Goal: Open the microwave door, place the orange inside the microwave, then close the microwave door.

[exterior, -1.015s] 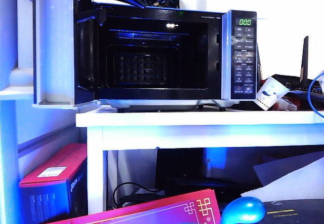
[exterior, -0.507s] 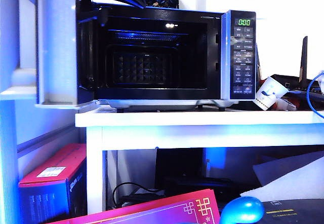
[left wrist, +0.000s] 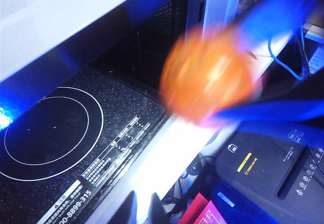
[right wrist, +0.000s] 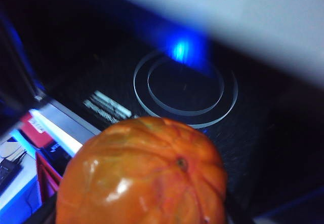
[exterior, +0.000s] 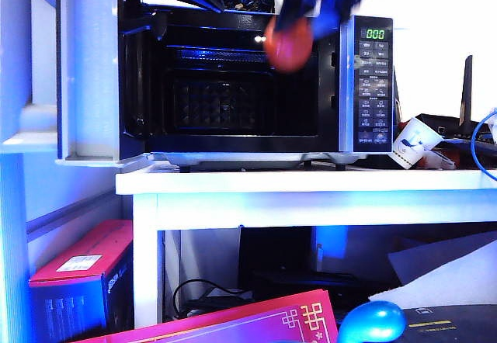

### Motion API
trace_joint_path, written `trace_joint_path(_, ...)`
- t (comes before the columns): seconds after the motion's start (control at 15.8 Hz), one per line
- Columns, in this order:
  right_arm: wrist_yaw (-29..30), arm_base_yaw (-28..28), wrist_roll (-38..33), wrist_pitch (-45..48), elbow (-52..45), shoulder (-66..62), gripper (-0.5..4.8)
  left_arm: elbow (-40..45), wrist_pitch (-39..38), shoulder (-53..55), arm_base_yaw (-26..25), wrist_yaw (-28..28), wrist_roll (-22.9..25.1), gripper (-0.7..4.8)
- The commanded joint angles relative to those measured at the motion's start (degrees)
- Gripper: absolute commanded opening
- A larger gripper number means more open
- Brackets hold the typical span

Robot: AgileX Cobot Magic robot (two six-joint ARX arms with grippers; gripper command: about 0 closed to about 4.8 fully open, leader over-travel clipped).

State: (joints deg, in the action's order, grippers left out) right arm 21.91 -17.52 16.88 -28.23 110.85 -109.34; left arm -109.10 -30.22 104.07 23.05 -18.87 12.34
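The microwave stands on a white table with its cavity open. The microwave door is swung out to the left, pale edge showing. My right gripper, a blue blur reaching down from above, is shut on the orange in front of the cavity's upper right. In the right wrist view the orange fills the gripper and hides its fingers, above the cavity floor. My left gripper hangs over the cavity's front edge, tips almost together with nothing between them. It looks at the orange.
The white table also carries a paper cup and a black router at the right. Below lie a red box, a pink box and a glossy blue rounded object.
The right arm has come down from above into view, bringing the orange in front of the open cavity. The left arm has stayed put.
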Motion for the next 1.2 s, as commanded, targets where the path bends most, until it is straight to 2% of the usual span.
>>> trace_joint_path(0.06,0.07,-0.15,-5.66,24.72,-12.13,0.02,2.74,0.2,0.13,0.15,-0.37,0.63,-0.35,0.47)
trace_joint_path(0.13,-0.57,-0.17,-7.02,32.76,-15.45,-0.57,2.74,0.2,0.13,0.15,-0.37,0.66,-0.33,0.47)
trace_joint_path(0.25,-0.74,-0.24,-9.11,41.27,-16.98,-3.63,2.74,0.2,0.11,0.15,-0.37,0.66,-0.33,0.47)
trace_joint_path(0.57,0.94,-0.37,-9.66,43.69,-17.0,-8.74,2.74,0.2,0.31,0.15,-0.37,0.63,-0.33,0.47)
trace_joint_path(0.89,1.03,-0.52,-9.68,63.36,-17.0,-14.86,2.74,0.2,0.28,0.15,-0.37,0.66,-0.33,0.47)
trace_joint_path(1.01,0.92,-1.51,-9.64,66.62,-17.0,-16.5,2.74,0.2,0.28,0.15,-0.37,0.68,-0.33,0.47)
trace_joint_path(1.08,-0.07,-2.05,-9.57,67.34,-17.0,-17.09,2.74,0.2,0.26,0.15,-0.37,0.68,-0.31,0.47)
trace_joint_path(1.2,-8.24,-3.08,-9.4,67.93,-16.98,-18.01,2.74,0.22,0.26,0.15,-0.37,0.68,-0.31,0.47)
